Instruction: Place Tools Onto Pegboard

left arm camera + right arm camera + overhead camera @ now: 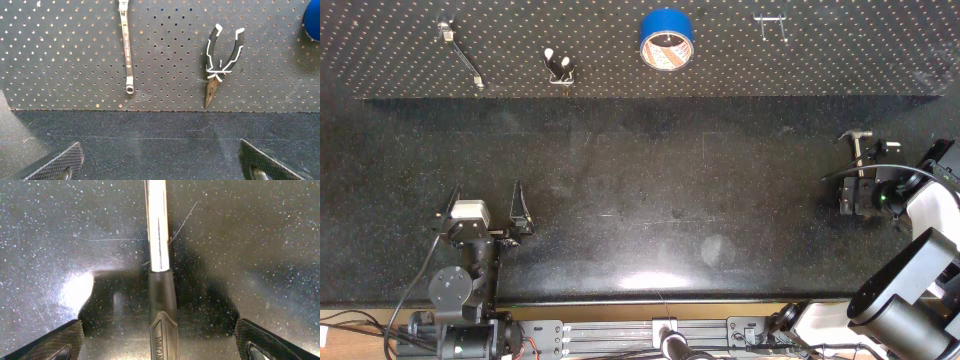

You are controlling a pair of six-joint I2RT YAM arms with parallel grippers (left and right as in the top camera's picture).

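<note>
A hammer lies on the black table at the far right, its head toward the pegboard. My right gripper hovers over its handle. In the right wrist view the steel shaft and black grip run between the fingers, which stand wide apart on either side without touching; the right gripper is open. My left gripper sits open near the left arm's base, holding nothing. On the pegboard hang a wrench, black-and-white pliers and a blue tape roll.
A bare metal hook sticks out of the pegboard at the upper right, beyond the tape. The pegboard's lower edge meets the tabletop. The right arm's white links take up the lower right corner.
</note>
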